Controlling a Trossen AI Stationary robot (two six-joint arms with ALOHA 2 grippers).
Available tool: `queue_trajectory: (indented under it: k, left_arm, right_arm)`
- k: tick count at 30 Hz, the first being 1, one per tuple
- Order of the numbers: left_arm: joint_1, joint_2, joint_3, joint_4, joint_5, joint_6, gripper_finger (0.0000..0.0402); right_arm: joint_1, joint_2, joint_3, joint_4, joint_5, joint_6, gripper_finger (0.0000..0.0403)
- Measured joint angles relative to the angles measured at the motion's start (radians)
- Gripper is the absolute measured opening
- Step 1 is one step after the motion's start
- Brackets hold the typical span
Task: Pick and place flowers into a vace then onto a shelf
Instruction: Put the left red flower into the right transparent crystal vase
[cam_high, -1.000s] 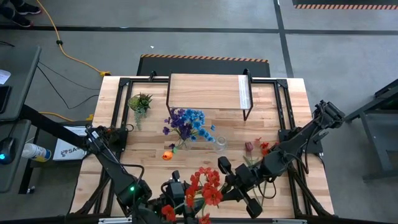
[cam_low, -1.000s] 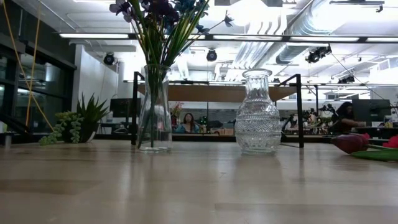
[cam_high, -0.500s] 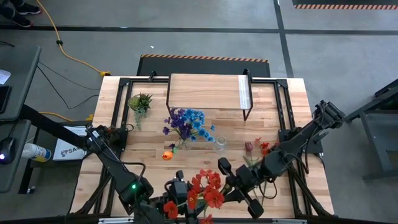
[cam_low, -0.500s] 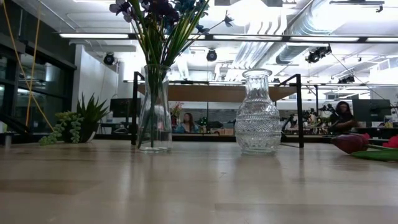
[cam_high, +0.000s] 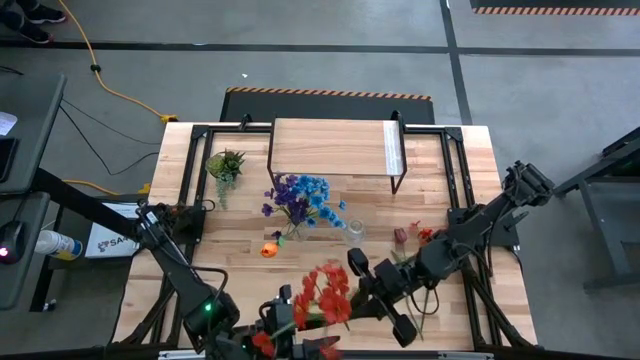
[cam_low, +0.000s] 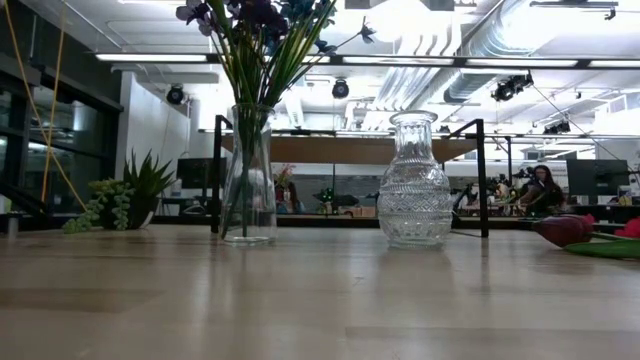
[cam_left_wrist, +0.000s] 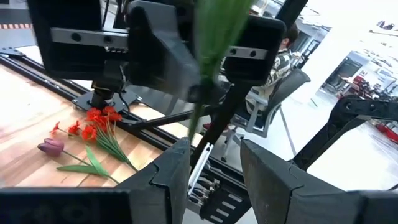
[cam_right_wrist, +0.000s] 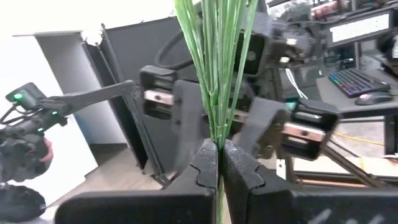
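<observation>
Near edge of the table: both arms meet over the front rail with the red flowers (cam_high: 325, 292) between them. The right gripper (cam_right_wrist: 218, 163) is clamped hard on the bundled green stems (cam_right_wrist: 214, 68), fingers pressed together with the stems rising straight out of the pinch. The left gripper (cam_left_wrist: 213, 163) sits just beside the same bunch with its fingers partly spread; a blurred stem crosses between them, but whether they press on it I cannot tell.

Judgement: this looks like a handover or regrip of the red bunch. To do it well, one gripper should have a firm hold low on the stems before the other lets go, and the stems should hang plumb before travel.

Mid-table: the empty ribbed vase (cam_low: 414, 182) stands upright, apart from the tall vase (cam_low: 249, 178) already holding blue and purple flowers (cam_high: 299, 195). Its narrow neck calls for a straight descent, stem tips gathered. An orange bloom (cam_high: 269, 250) lies by the tall vase; maroon and red stems (cam_high: 410, 238) lie to the right.

Far side: the shelf (cam_high: 335, 148), with nothing on it yet; a small green plant (cam_high: 225, 163) at its left.
</observation>
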Motion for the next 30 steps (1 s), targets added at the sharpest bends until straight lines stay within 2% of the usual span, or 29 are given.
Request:
queue_trajectory:
  k: [9,21,30]
  left_arm:
    - [0.028,0.000,0.000,-0.002,-0.005,0.016,0.0177]
    - [0.051,0.000,0.000,-0.018,0.051,0.020,0.0177]
    - [0.052,-0.001,0.001,-0.098,0.049,-0.063,0.0177]
  right_arm:
    - [0.001,0.005,0.000,0.005,-0.005,0.031,0.0000]
    - [-0.002,0.057,0.000,0.060,-0.052,0.062,0.0000]
    - [-0.007,0.053,0.000,0.061,-0.069,0.083,0.0000]
